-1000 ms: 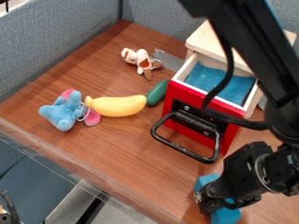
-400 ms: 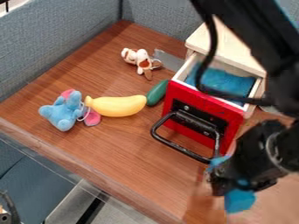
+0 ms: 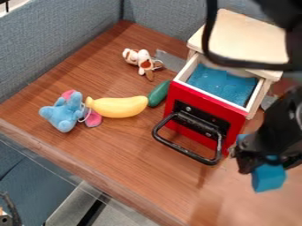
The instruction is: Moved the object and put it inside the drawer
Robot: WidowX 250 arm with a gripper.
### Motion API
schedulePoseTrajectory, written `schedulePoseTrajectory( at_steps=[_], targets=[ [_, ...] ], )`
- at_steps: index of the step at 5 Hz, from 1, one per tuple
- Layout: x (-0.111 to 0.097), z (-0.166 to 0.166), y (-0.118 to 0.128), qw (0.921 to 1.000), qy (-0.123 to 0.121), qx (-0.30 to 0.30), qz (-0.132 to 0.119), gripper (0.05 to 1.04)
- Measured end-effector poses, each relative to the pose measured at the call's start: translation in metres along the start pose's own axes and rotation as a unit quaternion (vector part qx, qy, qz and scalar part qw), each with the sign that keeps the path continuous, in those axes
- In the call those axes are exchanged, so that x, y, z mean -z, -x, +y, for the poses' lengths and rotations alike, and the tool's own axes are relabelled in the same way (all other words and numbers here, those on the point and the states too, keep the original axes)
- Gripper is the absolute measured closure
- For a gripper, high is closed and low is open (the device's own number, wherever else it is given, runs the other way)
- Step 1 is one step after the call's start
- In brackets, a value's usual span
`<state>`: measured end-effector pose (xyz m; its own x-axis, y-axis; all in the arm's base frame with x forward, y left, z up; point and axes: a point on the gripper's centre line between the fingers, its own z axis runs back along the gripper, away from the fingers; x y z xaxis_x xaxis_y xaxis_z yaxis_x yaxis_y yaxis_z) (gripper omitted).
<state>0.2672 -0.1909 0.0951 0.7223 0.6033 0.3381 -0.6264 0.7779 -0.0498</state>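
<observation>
The black gripper [image 3: 259,160] hangs at the right side, to the right of the drawer's front and in front of the cabinet. It is shut on a blue block [image 3: 268,177], whose lower end sticks out below it, with a small blue part showing above; the middle is hidden by the gripper. The drawer [image 3: 203,119] has a red front with a black handle and stands pulled out of the wooden cabinet [image 3: 245,35]. Its inside has a blue bottom.
A yellow banana [image 3: 118,107] lies between a blue plush toy [image 3: 62,112] and a green object [image 3: 158,93] left of the drawer. A brown-and-white plush [image 3: 140,60] lies behind. Grey partition walls [image 3: 59,42] border the wooden table [image 3: 126,150].
The gripper has moved up and to the right in the view, with the blue block held in it. The arm has shifted off the cabinet top, uncovering more of it.
</observation>
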Motion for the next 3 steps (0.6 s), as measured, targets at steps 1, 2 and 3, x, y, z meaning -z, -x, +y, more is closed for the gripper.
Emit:
schedulePoseTrajectory(
  at_steps=[1, 2, 3],
  targets=[
    [-0.015, -0.001, -0.025, 0.9996, 0.016, -0.020, -0.009, 0.462],
    [-0.021, 0.000, -0.057, 0.9985, 0.020, -0.048, -0.016, 0.462],
    [-0.020, 0.007, -0.084, 0.9971, 0.014, -0.074, -0.013, 0.462]
  ],
)
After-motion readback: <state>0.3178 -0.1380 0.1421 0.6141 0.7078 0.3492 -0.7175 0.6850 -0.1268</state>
